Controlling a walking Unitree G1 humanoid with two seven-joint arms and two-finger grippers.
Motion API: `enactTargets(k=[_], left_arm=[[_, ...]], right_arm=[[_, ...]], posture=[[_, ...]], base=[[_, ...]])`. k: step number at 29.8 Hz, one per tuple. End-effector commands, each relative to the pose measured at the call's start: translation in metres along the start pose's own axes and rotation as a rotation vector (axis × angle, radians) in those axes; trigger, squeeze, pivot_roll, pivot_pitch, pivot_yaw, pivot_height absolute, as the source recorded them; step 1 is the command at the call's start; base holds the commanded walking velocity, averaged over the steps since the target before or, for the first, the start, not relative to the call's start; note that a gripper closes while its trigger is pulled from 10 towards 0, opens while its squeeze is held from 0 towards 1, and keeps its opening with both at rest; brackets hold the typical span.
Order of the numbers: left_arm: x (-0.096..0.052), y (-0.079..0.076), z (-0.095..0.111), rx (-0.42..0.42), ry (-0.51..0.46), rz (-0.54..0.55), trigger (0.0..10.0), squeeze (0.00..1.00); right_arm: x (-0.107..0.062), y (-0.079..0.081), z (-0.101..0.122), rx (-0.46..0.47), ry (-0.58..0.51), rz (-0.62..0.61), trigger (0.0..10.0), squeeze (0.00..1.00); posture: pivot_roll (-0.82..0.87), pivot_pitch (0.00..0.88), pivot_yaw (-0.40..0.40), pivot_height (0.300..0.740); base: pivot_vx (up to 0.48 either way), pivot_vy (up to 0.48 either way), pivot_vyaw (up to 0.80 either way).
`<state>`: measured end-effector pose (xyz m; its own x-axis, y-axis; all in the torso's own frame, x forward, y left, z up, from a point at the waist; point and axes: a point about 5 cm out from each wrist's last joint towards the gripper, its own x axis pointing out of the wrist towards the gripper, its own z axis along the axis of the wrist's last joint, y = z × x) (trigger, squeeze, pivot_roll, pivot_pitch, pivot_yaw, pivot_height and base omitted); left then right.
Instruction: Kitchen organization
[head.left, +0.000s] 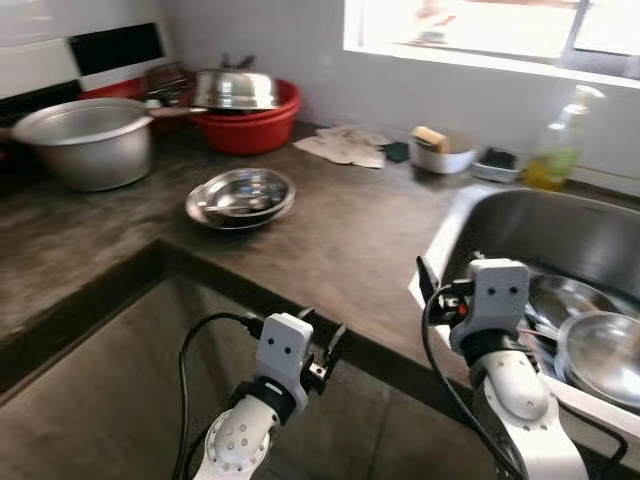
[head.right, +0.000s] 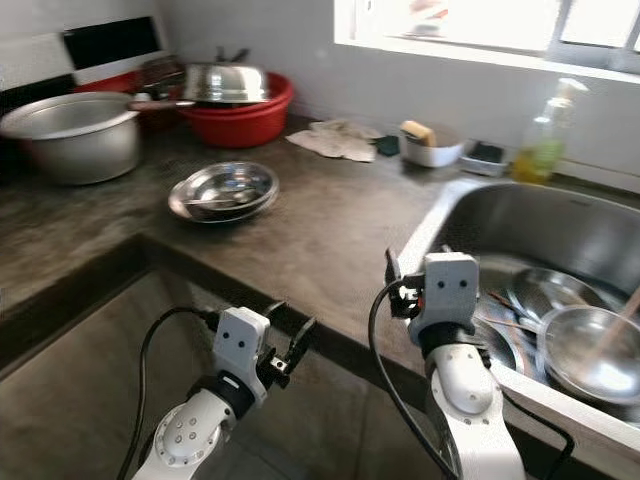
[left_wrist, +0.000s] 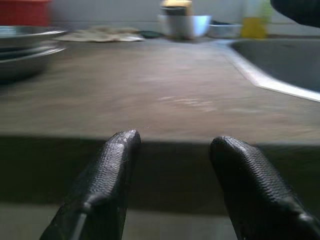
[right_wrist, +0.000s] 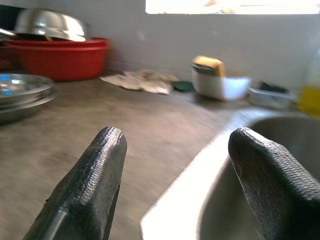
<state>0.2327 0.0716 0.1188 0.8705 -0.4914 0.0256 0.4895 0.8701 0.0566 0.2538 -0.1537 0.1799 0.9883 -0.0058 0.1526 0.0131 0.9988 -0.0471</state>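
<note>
Two end effectors are raised in front of the robot, both with fingers spread wide and holding nothing. The left end effector (head.left: 322, 350) hangs just below the front edge of the dark desk (head.left: 330, 230), its fingers (left_wrist: 107, 170) pointing across the top. The right end effector (right_wrist: 172, 175) sits higher, at the corner where the desk meets the sink (head.left: 560, 230), one finger over the desk and the other over the basin rim.

The loose dishes are in two groups. A stack of shallow steel bowls (head.left: 240, 197) rests on the desk, well apart from both end effectors. Inside the sink lie more steel bowls (head.left: 600, 345) and some cutlery, just beside the right arm. Farther back stand a big metal pot (head.left: 85, 140), a red basin (head.left: 250, 120) with a steel lid on it, a rag (head.left: 340, 148), a white dish with a sponge (head.left: 440, 150) and a soap bottle (head.left: 560, 145).

This looks like an approach step: nothing is grasped yet, and the robot is still moving fast, turning left along the desk. The likeliest next move is for the right end effector to reach down into the sink for a bowl, which calls for tipping the wrist over the rim and pinching a thin, slippery steel edge. Alternatively the left could reach forward to the stack on the desk.
</note>
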Motion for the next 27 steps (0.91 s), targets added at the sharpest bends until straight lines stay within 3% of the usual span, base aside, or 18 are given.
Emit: enactTargets(k=[1,9,14,17,27], left_arm=[[-0.002,0.003,-0.004,0.015,0.026,0.003,10.0,0.0],[-0.001,0.006,-0.004,0.023,0.029,0.015,10.0,0.0],[0.0,0.007,-0.004,0.024,0.033,0.024,10.0,0.0],[0.0,0.008,-0.004,0.031,0.031,0.03,10.0,0.0],[0.0,0.01,-0.005,0.043,0.042,0.058,10.0,0.0]], right_arm=[[0.003,0.005,0.005,0.02,-0.028,0.009,10.0,0.0],[0.008,0.008,0.008,0.037,-0.035,0.01,10.0,0.0],[0.012,0.008,0.009,0.058,-0.03,0.006,10.0,0.0],[0.014,0.009,0.009,0.06,-0.032,0.011,10.0,0.0],[0.016,0.014,0.009,0.062,-0.027,0.047,10.0,0.0]], posture=[[0.02,0.0,-0.013,0.74],[0.02,0.0,-0.014,0.74],[0.02,0.0,-0.013,0.74],[0.02,0.0,-0.014,0.74],[0.03,0.0,-0.017,0.74]], base=[[0.0,0.0,0.8],[0.0,0.0,0.8],[0.0,0.0,0.0],[0.0,0.48,0.0],[0.0,0.0,0.0]])
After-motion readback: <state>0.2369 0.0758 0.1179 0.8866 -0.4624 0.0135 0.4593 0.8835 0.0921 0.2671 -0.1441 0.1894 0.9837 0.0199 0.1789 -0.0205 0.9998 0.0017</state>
